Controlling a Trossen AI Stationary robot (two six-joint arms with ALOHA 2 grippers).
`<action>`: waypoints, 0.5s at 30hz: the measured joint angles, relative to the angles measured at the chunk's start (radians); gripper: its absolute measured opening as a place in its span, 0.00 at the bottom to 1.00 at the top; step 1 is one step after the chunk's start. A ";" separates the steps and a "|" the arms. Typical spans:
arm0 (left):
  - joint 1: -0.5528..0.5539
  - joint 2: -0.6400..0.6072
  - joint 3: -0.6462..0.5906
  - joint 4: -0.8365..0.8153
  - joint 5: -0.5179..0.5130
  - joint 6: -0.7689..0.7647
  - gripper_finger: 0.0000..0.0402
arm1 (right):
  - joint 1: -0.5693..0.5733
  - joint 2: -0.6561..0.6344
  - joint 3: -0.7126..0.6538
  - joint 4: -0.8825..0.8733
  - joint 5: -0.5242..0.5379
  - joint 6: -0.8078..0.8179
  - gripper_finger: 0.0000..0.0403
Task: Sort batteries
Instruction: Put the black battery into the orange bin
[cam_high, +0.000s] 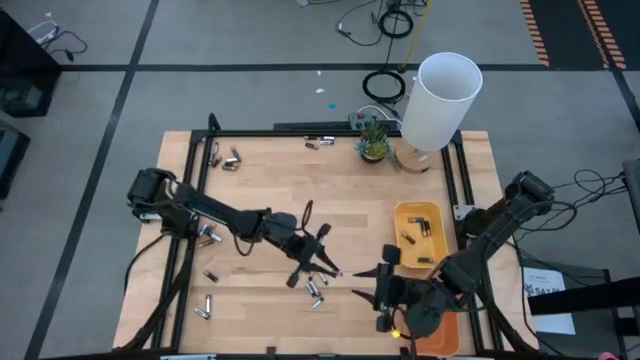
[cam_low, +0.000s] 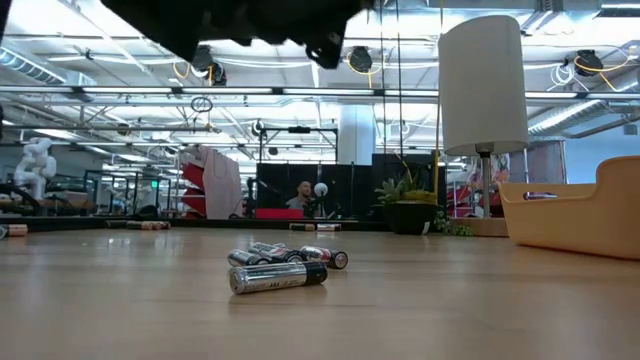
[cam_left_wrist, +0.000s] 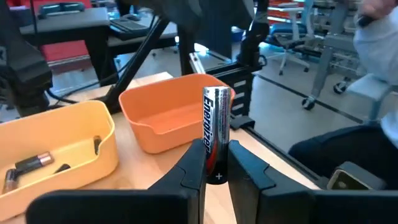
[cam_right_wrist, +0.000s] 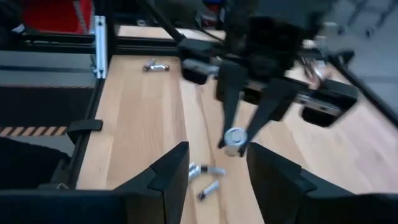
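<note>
The wooden surface carries scattered batteries, a yellow tray, an orange tray, a small plant and a white lamp. The low view shows a cluster of cells on the wood and, beyond the surface, a workshop room with a person seated far off. The left wrist view shows what the left gripper holds: its jaws grip one upright silver-and-black cell above the surface, near the orange tray. That view also shows four batteries inside the yellow tray. The right gripper has its jaws open, facing the left arm from just beside the trays
</note>
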 joint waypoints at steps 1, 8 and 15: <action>-0.009 0.036 0.024 0.019 -0.033 0.000 0.12 | 0.014 0.000 0.012 -0.050 0.014 0.063 0.38; -0.054 0.288 0.333 -0.063 -0.130 -0.024 0.12 | 0.108 0.000 0.068 -0.292 0.120 0.352 0.38; -0.088 0.549 0.734 -0.306 -0.131 0.040 0.12 | 0.177 0.000 0.096 -0.446 0.296 0.480 0.38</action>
